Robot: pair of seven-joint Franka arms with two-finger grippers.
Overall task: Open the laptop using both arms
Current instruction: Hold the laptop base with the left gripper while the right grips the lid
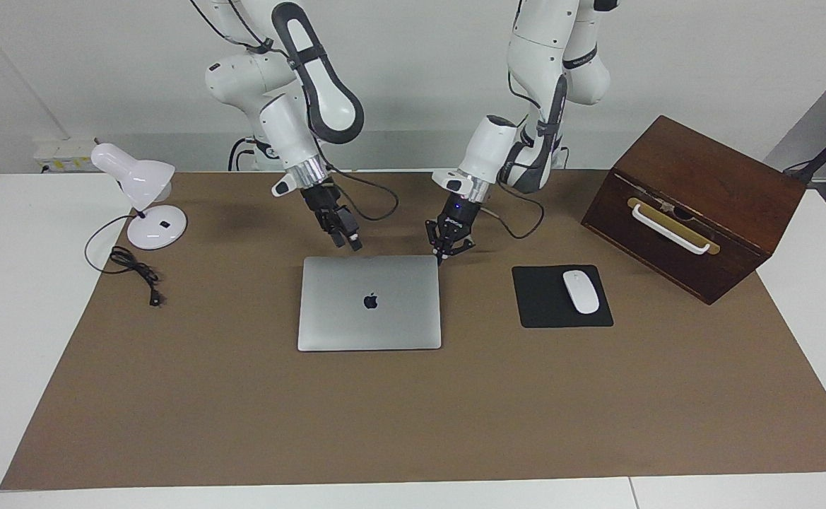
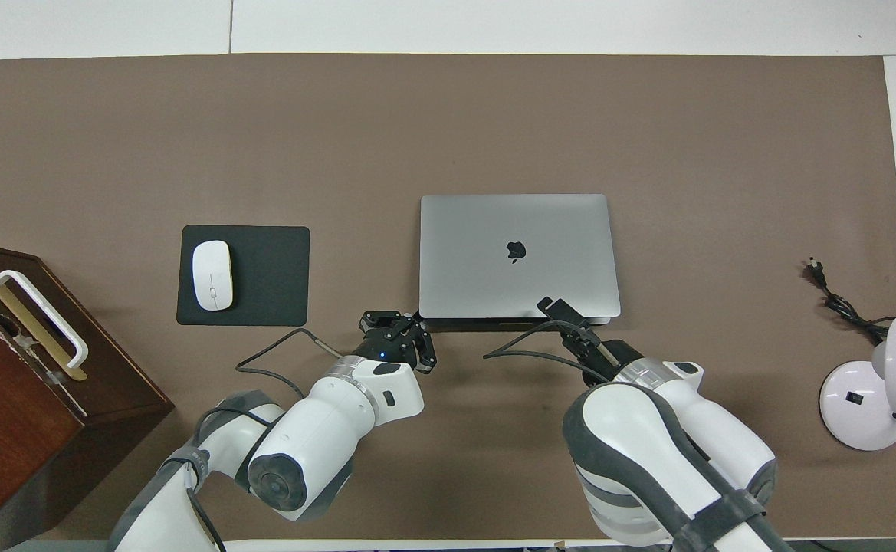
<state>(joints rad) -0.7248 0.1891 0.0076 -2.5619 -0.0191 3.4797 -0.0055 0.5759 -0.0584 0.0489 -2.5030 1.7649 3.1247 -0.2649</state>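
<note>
Your two tools sit at the closed laptop's [image 1: 369,302] edge nearest the robots.

The laptop lies flat, lid down, mid-bench, beside the black mouse pad [image 1: 561,297] carrying a white mouse [image 1: 580,291]. Your left tool [image 1: 441,259], fingertips pinched together and holding nothing, points down at the laptop's corner toward the left arm's end; it seems to touch, though you cannot be sure. Your right tool [image 1: 353,242], fingers spread, hovers just above the same edge.
</note>
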